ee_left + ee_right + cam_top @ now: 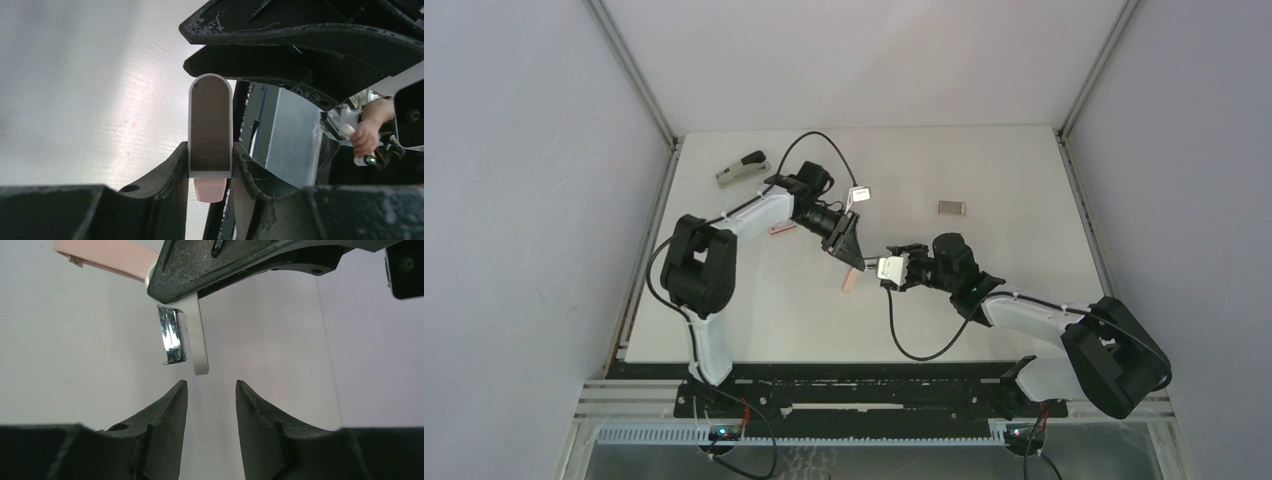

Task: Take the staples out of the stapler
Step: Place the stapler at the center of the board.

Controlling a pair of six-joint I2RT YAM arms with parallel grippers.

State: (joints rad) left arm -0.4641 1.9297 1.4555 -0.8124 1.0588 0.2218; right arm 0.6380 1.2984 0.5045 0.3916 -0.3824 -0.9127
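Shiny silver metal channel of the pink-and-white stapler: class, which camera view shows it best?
Right wrist view: the shiny silver metal channel hangs exposed beyond the open right gripper. Left wrist shows only the flat underside of the pink-and-white stapler, clamped in the left gripper. The top view shows a pink sliver and a bit of the metal.

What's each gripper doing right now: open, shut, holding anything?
Left gripper: shut on the stapler.
Right gripper: open, holding nothing, fingertips just short of the stapler.
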